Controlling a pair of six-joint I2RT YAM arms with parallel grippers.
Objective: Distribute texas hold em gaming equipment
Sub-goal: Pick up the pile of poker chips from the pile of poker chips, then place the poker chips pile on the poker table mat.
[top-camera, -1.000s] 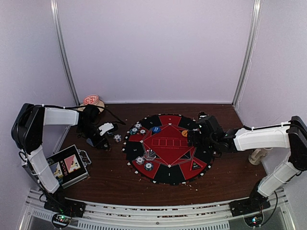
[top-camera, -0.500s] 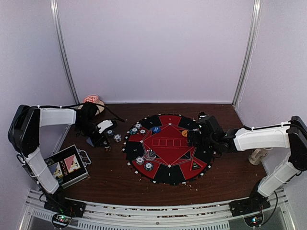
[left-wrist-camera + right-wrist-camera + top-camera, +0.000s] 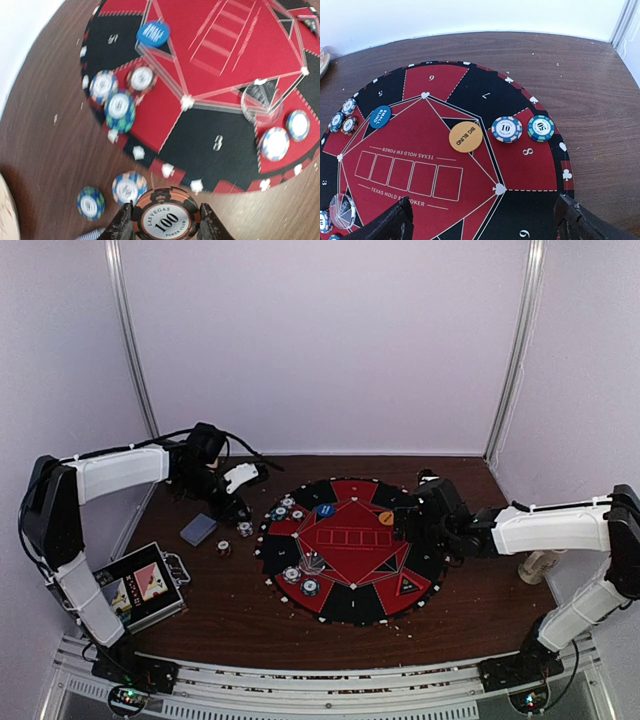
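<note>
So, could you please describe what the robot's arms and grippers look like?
The left arm and right arm both have white shells, black joints and thin black cables running along them. The left gripper and right gripper are matte black with a rough texture.

Top external: fixed high behind both arm bases, tilted down over the whole bench (image 3: 230,615), walls included. Left wrist: way closer, peeking past the brown 100 chip (image 3: 165,216) in the left pincer (image 3: 166,226) across the round mat (image 3: 200,135), bit blurry, probably from its left-arm side. Right wrist: low, close, facing across the same mat from the opposite rim. Common to all three: mat, blue button (image 3: 153,33).
</note>
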